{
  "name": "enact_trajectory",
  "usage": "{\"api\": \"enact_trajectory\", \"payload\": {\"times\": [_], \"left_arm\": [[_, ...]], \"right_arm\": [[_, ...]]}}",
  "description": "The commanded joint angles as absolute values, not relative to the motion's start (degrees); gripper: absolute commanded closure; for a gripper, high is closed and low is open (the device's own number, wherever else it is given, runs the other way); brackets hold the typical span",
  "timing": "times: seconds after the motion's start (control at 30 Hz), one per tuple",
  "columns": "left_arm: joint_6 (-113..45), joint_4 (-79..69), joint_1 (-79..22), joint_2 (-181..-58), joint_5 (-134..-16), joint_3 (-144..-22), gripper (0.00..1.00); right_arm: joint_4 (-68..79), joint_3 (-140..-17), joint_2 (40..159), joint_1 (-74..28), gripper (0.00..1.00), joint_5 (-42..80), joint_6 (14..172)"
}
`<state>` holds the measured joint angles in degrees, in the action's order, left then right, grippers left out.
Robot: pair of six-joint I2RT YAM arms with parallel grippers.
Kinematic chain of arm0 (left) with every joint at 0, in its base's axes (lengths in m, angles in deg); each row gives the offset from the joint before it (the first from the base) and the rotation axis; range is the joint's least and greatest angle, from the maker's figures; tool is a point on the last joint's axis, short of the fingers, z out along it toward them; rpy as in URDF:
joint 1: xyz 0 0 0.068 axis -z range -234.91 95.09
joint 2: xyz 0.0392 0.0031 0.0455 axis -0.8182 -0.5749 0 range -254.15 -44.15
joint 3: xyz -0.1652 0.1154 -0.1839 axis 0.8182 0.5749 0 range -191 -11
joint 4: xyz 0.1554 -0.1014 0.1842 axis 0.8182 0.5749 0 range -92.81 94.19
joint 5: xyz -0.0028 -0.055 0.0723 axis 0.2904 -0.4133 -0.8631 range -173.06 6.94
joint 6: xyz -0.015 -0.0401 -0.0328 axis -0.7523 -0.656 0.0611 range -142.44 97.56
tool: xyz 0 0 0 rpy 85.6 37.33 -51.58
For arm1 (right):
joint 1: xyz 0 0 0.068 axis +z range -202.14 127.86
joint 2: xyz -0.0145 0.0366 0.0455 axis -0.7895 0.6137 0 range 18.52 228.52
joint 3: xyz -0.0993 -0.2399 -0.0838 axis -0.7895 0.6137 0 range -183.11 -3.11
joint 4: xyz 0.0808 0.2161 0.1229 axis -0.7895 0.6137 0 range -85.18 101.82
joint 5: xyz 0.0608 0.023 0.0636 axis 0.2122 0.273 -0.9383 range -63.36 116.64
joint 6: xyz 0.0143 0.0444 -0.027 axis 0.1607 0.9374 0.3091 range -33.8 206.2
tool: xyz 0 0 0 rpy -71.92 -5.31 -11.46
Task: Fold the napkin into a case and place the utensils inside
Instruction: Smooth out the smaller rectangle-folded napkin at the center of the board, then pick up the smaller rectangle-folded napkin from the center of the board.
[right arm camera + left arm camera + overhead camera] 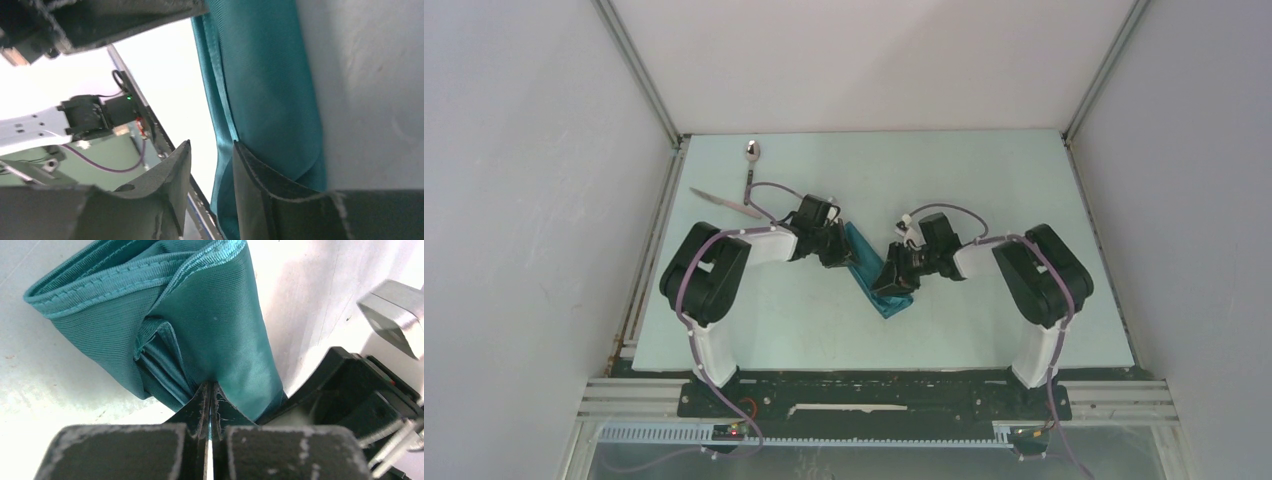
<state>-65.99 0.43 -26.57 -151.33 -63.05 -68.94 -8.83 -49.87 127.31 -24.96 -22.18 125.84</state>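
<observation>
Napkin strip held between two arms; the fold may come undone

The napkin [892, 298] lies mid-table as a narrow slanted strip. The left gripper [210, 390] is pinched tight on its far end, where the layers bunch loosely. The right gripper [212, 150] stands apart, straddling one long edge. If it catches only the top layer, a pull could open the fold. The spoon [751, 150] and knife [722, 200] lie far left, close together. No writing is legible.
</observation>
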Motion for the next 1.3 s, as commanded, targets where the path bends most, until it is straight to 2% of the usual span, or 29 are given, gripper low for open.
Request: {"api": "enact_trajectory", "payload": {"times": [0.0,0.13,0.27,0.37,0.6,0.7,0.87,0.97,1.17,1.27], "left_arm": [[-64.0,5.7,-27.0,-153.7,-67.9,-66.3,1.0],[-64.0,5.3,-27.0,-153.9,-66.8,-66.4,1.0],[-64.0,4.7,-27.4,-154.3,-64.7,-66.5,1.0],[-64.4,3.9,-28.2,-154.8,-62.7,-66.3,1.0],[-66.2,0.6,-29.7,-156.3,-58.5,-65.4,1.0],[-66.7,-0.3,-29.7,-156.5,-57.9,-65.0,1.0],[-66.8,-0.3,-29.7,-156.9,-57.9,-65.3,1.0],[-66.8,-0.3,-29.9,-156.6,-57.9,-65.1,1.0],[-66.6,-0.2,-30.1,-155.9,-57.9,-64.9,1.0],[-66.6,0.1,-30.2,-155.6,-57.9,-65.1,1.0]], "right_arm": [[6.6,-51.2,116.0,-23.1,0.52,-13.7,113.2],[20.9,-55.1,106.7,-15.0,0.42,5.8,101.7],[20.1,-55.2,103.0,-2.8,0.35,32.5,93.1],[16.4,-56.6,105.5,1.7,0.3,39.8,89.1],[8.8,-60.0,114.4,4.3,0.3,43.6,82.7],[7.8,-61.3,116.9,3.8,0.3,41.4,81.5],[5.7,-63.2,122.6,3.3,0.36,42.0,82.0],[5.3,-63.2,124.6,2.7,0.42,42.3,83.5],[4.4,-62.0,127.1,2.1,0.44,45.9,85.7],[4.2,-60.5,126.5,2.0,0.5,47.8,85.9]]}}
